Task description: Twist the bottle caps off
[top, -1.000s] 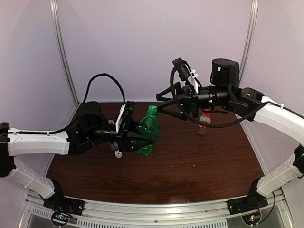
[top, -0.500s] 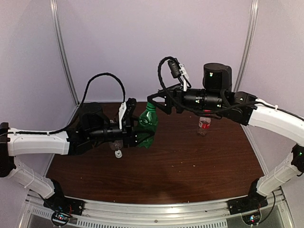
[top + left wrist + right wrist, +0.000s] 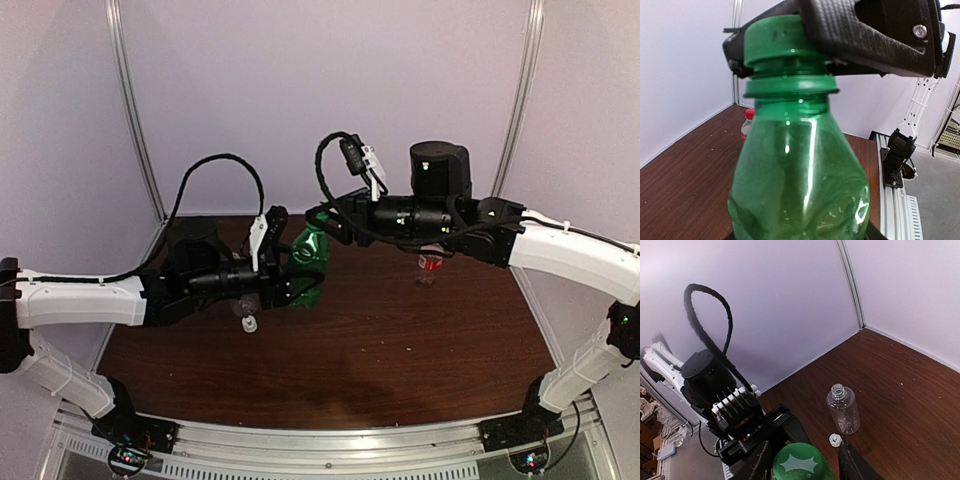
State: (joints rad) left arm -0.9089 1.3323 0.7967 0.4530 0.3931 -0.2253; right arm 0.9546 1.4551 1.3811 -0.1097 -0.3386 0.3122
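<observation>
My left gripper (image 3: 296,283) is shut on the dark green bottle (image 3: 311,258) and holds it off the table, neck toward the right arm. Its green cap (image 3: 775,42) is on the neck. My right gripper (image 3: 322,222) is open and straddles that cap (image 3: 802,464), one finger (image 3: 759,462) on each side with a small gap. The clear unlabelled bottle (image 3: 843,410) stands uncapped on the table, with the white cap (image 3: 835,440) lying beside it (image 3: 249,324). The small red-label bottle (image 3: 430,266) stands at the back right with its red cap (image 3: 749,114) on.
White walls with metal corner posts (image 3: 130,110) close the back and sides. The brown table (image 3: 400,350) ends at a metal rail (image 3: 330,440) in front. The left arm's black cable loop (image 3: 215,165) arches above its wrist.
My right arm has swung left from above the red-label bottle to the green bottle's cap. My left gripper has kept the green bottle at about the same height.
</observation>
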